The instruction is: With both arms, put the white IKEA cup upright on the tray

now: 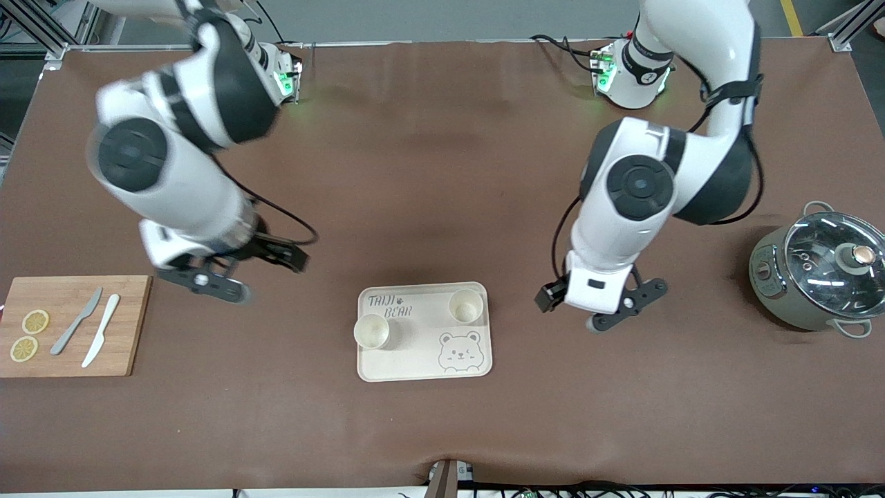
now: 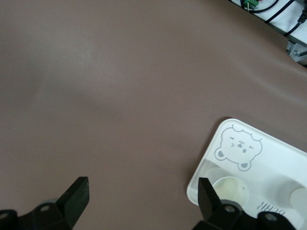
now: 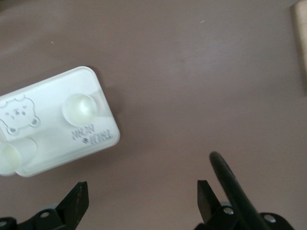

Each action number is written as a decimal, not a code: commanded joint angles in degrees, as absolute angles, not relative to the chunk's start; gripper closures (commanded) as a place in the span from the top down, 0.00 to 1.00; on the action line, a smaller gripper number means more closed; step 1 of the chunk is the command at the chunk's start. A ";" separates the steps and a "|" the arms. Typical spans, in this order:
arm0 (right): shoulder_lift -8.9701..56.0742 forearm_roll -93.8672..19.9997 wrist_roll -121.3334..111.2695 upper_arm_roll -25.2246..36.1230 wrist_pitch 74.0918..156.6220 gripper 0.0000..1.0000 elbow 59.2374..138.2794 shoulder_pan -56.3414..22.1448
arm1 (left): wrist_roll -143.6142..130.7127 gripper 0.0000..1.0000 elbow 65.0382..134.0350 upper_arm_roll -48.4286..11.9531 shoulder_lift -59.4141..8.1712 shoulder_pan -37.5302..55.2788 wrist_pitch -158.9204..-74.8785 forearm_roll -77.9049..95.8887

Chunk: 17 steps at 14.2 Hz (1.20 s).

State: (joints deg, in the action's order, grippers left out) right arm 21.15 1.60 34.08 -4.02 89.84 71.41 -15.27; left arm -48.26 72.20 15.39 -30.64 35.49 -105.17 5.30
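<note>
Two white cups stand upright on the cream tray point(image 1: 423, 366), which sits on the brown table point(image 1: 442, 173) about midway between the arms' ends and toward the front camera's edge. One cup point(image 1: 371, 331) is at the tray's edge toward the right arm's end, beside the "TAIJI BEAR" lettering; the other cup point(image 1: 465, 306) is in the tray's corner toward the left arm's end, farther from the front camera. The bear-face drawing point(image 1: 459, 351) lies nearer the front camera than that second cup.

The left gripper point(image 2: 143, 199) hangs over bare table just beside the tray, toward the left arm's end, its fingers spread wide and holding nothing (its wrist view shows the tray's corner and a cup mouth next to one fingertip). The right gripper point(image 3: 142, 201) hangs over bare table between the tray and the wooden cutting board point(image 1: 128, 325), also spread wide and empty; a black cable point(image 3: 230, 184) crosses past one finger in its wrist view.

On the cutting board, at the right arm's end, lie two lemon slices point(image 1: 34, 321), a grey knife point(image 1: 76, 321) and a white knife point(image 1: 101, 340). At the left arm's end stands a grey-green pot point(image 1: 816, 277) with a glass lid.
</note>
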 commanded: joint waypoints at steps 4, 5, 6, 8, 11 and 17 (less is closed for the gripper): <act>12.31 1.58 10.93 -4.39 81.92 1.00 74.09 -2.04 | -34.38 1.00 81.72 15.03 -20.67 31.03 -102.66 6.15; 12.04 1.58 8.81 -4.39 81.22 1.00 74.44 0.41 | -32.36 1.00 82.87 15.03 -19.61 30.33 -102.66 5.89; 11.87 1.58 7.22 -4.39 81.39 1.00 75.40 2.18 | -30.26 1.00 83.66 15.12 -18.73 29.63 -102.66 5.89; 11.95 1.58 5.11 -4.39 83.05 1.00 77.33 4.39 | -26.56 1.00 85.07 15.03 -17.06 27.96 -102.66 5.80; 11.95 1.58 0.36 -4.39 87.79 1.00 81.55 6.67 | -19.80 1.00 87.45 15.20 -14.68 25.32 -102.04 5.19; 12.22 1.49 -0.44 -4.39 91.58 1.00 84.29 8.26 | -8.54 1.00 87.63 15.21 -12.48 19.69 -98.97 5.10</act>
State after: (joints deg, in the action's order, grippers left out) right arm 13.40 1.56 0.39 -3.42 91.04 83.02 7.06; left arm -11.77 86.00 15.59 -14.55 20.80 -100.03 5.32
